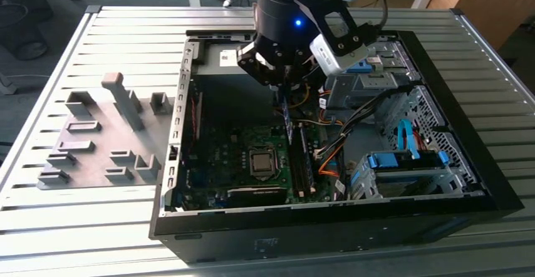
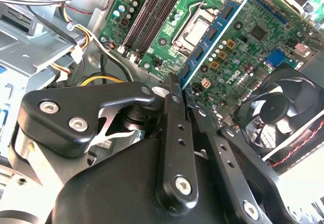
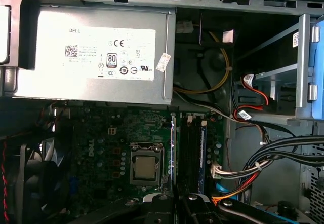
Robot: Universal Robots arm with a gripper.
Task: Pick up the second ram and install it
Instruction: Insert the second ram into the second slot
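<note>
**Gripper holds second ram above the motherboard**

At upper centre of the exterior view, the gripper hangs inside the open computer case, clenched on the second ram. The stick hangs edge-on over the motherboard, apparently just above the memory slots beside the CPU socket. The grey tray lies at frame left.

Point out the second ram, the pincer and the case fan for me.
second ram [image 2: 215, 31], second wrist view, on its blue board face.
pincer [image 1: 282, 84], exterior view, midway between its fingertips.
case fan [image 2: 283, 105], second wrist view, on its hub.
</note>
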